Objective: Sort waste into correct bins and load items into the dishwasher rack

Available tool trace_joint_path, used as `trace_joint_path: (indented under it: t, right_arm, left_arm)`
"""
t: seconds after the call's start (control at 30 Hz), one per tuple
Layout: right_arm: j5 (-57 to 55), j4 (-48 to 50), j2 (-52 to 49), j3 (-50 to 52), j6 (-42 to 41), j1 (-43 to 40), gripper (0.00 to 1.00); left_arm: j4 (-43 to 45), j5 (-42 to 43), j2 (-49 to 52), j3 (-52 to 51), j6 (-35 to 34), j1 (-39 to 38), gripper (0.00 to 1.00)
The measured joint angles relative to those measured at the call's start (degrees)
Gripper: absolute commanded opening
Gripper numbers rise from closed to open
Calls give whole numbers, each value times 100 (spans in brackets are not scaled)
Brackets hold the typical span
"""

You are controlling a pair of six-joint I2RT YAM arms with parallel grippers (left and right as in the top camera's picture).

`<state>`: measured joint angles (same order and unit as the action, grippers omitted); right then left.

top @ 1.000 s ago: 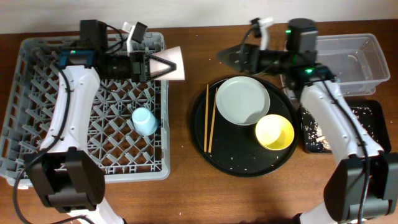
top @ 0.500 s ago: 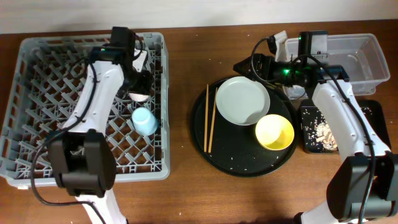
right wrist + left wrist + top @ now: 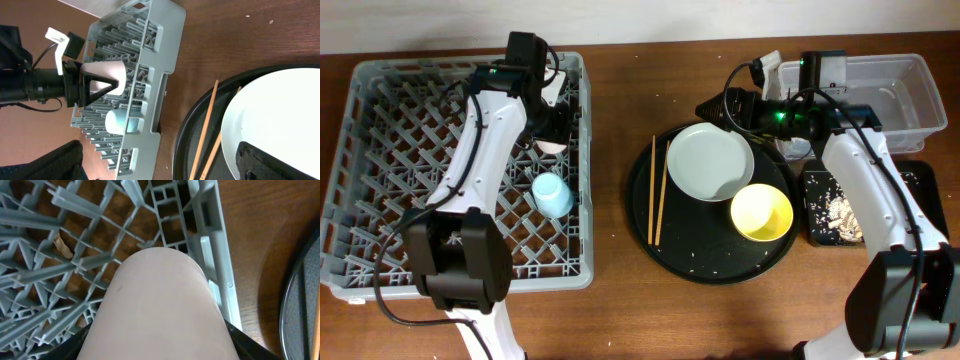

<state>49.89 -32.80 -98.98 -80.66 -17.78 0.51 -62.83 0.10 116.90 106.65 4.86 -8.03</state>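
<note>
Releasing pink cup (image 3: 160, 305), left gripper (image 3: 550, 132) near right wall of rack (image 3: 216, 255).

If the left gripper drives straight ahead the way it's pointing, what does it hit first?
Likely the dishwasher rack: the pink cup between its jaws would touch pegs near the side wall. Depth unclear.

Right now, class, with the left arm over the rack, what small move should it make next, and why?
Probably finish releasing the pink cup onto the dishwasher rack. The left claw is opening around it, it appears to hang over the lattice near the rack's edge, and the light-blue cup already sits in the rack nearby.
</note>
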Motion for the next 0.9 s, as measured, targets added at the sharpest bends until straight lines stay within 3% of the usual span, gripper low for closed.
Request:
trace_joint_path:
  t: [0.03,0.27,0.37,0.43,0.57,0.63,0.73,0.83,0.9]
  right_arm:
    - [0,-2,0,0,4,0,98]
    - [-17,-107,0,0,11,0,98]
    - [118,-319,0,2,369,0,98]
    - [-50,-1152,26,-42,824,0,88]
    - [-2750,-3528,629,-909,857,107,76]
    - [-3786,-4223,970,-1075,695,234,58]
    - [-4295,-3998,887,-485,520,743,47]
    - [-4752,-3453,612,315,254,1163,27]
    - [-5209,-3165,557,566,98,1176,24]
  left_arm:
    - [2,-15,0,-52,-4,0,99]
    - [20,-7,2,-101,-17,0,99]
    - [-546,544,76,807,-20,0,99]
    - [-1023,942,74,1679,-131,-22,99]
    - [-1825,1464,52,2723,-278,-87,98]
    - [-1930,1495,55,2734,-299,-190,98]
    - [-1746,1517,55,2741,-299,-280,98]
    - [-1731,1517,55,2743,-302,-278,98]
    - [-1729,1506,55,2745,-302,-278,98]
